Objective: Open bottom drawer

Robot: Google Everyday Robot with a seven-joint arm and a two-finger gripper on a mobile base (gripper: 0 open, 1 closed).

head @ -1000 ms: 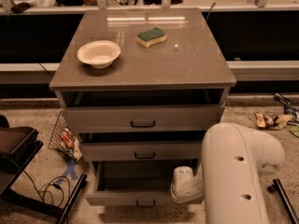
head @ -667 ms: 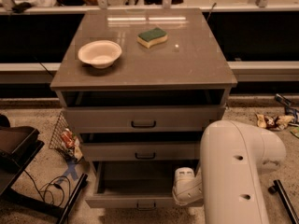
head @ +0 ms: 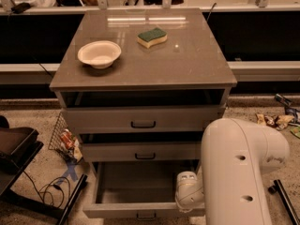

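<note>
The grey counter [head: 197,64] tops three drawers; a white arm [head: 239,172] stands at right; the bottom drawer [head: 136,184] sits lowest, pulled out, with the gripper [head: 188,198] at its right front corner, grasp impossible to tell; bowl [head: 99,54] and sponge [head: 152,36] lie on top

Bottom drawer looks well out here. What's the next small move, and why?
Probably a short backward retreat of the hand, which sits at the right end of the bottom drawer's front. That drawer stands far out, its grey inside showing, much further than the middle drawer, so little pulling seems left. Whether the hand grips anything cannot be seen.
</note>
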